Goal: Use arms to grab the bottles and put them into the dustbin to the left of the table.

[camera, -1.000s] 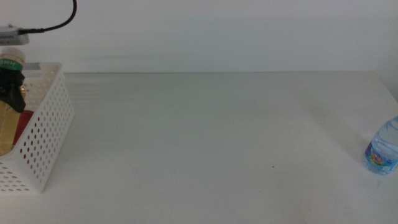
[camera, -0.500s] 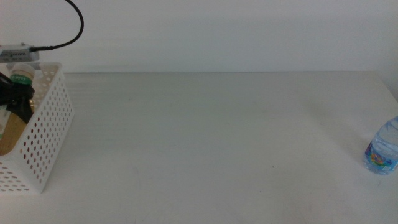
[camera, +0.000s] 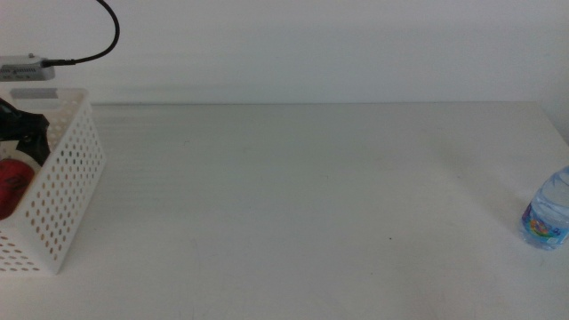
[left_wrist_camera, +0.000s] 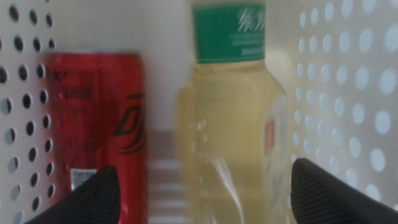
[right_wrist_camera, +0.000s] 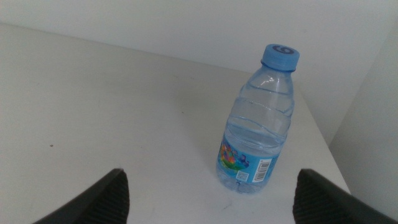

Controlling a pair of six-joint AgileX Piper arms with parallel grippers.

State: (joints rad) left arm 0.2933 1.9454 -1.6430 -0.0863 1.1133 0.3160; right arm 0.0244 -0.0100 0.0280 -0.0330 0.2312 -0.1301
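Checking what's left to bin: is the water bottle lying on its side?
No, the water bottle stands upright on the table, blue cap on top.

The white perforated dustbin (camera: 62, 191) sits at the far left of the off-white worktop (camera: 293, 196). Inside it there's a red drink can (left_wrist_camera: 99, 118) lying right beside a pale-yellow bottle (left_wrist_camera: 233, 130) with a green neck band (label text too blurry to read). They look parallel, close together, with a small gap between them. The small clear water bottle (right_wrist_camera: 258, 124) with the blue cap stands upright near the worktop's right edge, well apart from the bin.
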